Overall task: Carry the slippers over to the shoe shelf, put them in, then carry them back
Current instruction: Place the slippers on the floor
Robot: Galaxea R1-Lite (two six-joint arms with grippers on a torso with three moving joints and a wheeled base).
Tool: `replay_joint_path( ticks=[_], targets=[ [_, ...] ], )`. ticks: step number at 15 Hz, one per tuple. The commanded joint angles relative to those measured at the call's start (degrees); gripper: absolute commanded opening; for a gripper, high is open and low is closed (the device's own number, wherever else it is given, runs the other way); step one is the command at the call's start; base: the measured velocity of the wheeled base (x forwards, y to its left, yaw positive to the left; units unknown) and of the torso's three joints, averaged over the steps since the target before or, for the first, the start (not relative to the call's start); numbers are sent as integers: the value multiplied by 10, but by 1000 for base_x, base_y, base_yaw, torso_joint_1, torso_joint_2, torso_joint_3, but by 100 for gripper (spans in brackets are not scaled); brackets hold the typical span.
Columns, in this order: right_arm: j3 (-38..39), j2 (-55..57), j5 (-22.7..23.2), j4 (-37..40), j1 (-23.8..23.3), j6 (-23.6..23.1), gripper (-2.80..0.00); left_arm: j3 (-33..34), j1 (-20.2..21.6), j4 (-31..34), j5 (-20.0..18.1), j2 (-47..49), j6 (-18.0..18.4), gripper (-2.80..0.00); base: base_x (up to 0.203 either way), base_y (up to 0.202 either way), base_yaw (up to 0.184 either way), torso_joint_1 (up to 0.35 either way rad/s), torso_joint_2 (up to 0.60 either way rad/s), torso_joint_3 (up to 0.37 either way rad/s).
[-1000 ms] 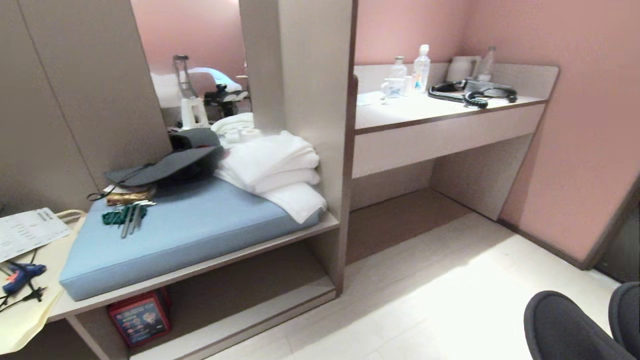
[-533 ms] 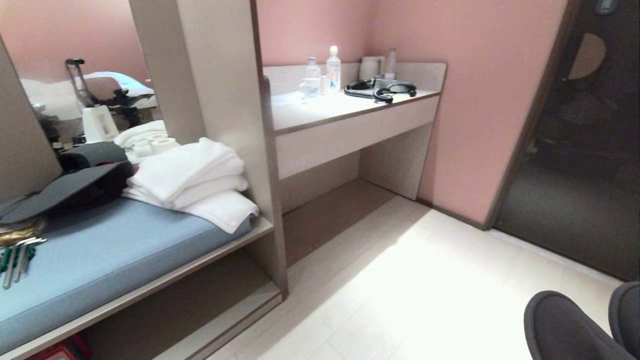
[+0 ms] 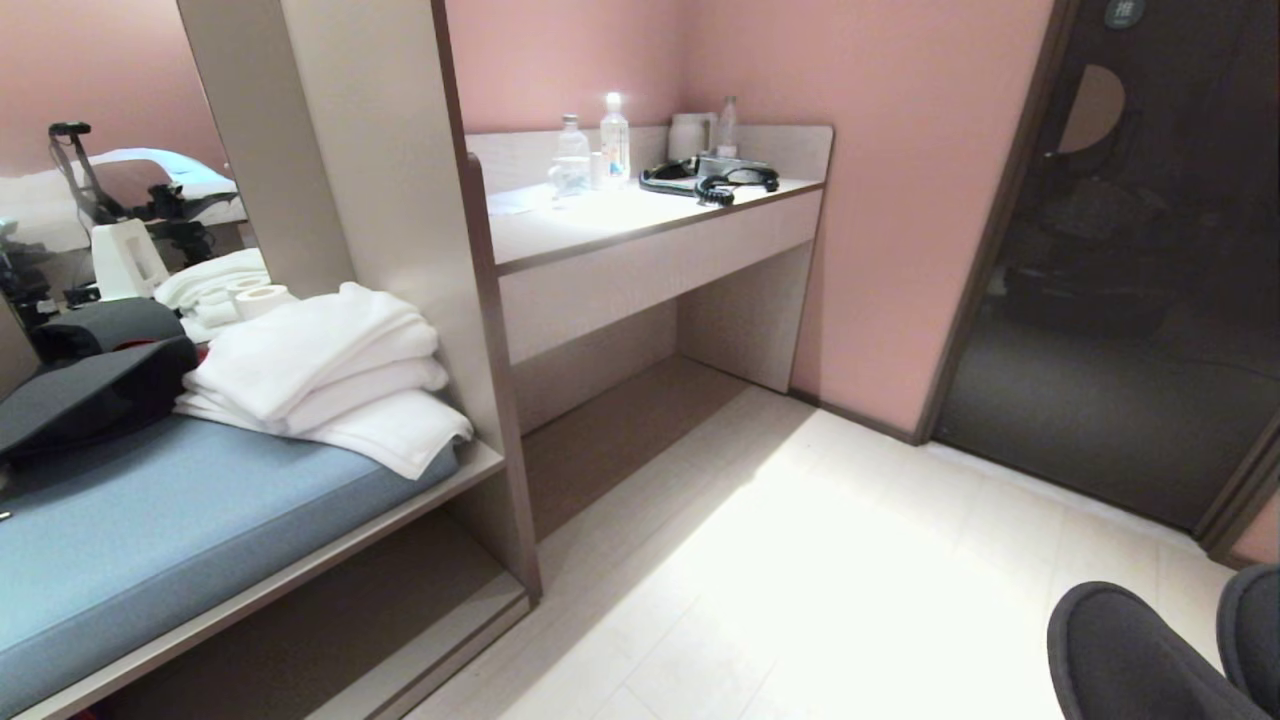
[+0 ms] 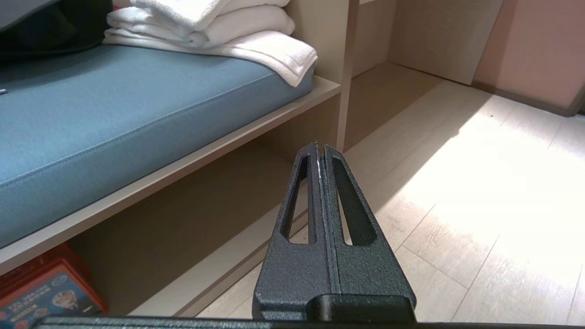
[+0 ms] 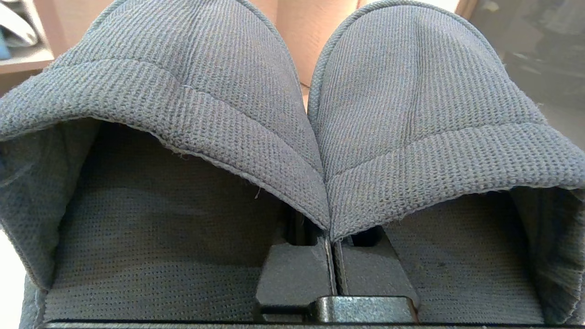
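Right tool (image 5: 330, 237) clenched on the slippers (image 5: 292, 105), lower right of frame. Left tool (image 4: 320, 148) clenched, empty, before the shoe shelf (image 3: 330, 610). Open floor (image 3: 800, 560) between.

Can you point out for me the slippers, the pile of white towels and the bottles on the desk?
slippers (image 5: 219, 91): right wrist view, the cloth upper of one slipper.
white towels (image 3: 310, 375): head view, the middle of the folded stack.
bottles (image 3: 614, 135): head view, the body of the taller clear bottle.

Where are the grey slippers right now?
The dark slate-grey cloth slippers are side by side in the right gripper, shut on their inner edges; in the head view their toes show low on the right, above the pale floor.
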Motion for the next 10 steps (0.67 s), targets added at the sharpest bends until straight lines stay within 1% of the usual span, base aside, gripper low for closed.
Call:
replay_joint_path(
  ticks=[1,9,10],
  targets=[
    [0,1,0,0,0,0,-280,0,0,0,0,0,0,-280,0,0,0,0,0,0],
    [0,1,0,0,0,0,-280,0,0,-1,0,1,0,-280,0,0,0,0,0,0],
    [0,0,0,0,0,0,-280,0,0,-1,0,1,0,-280,52,0,2,2,-3,2]
  ],
)
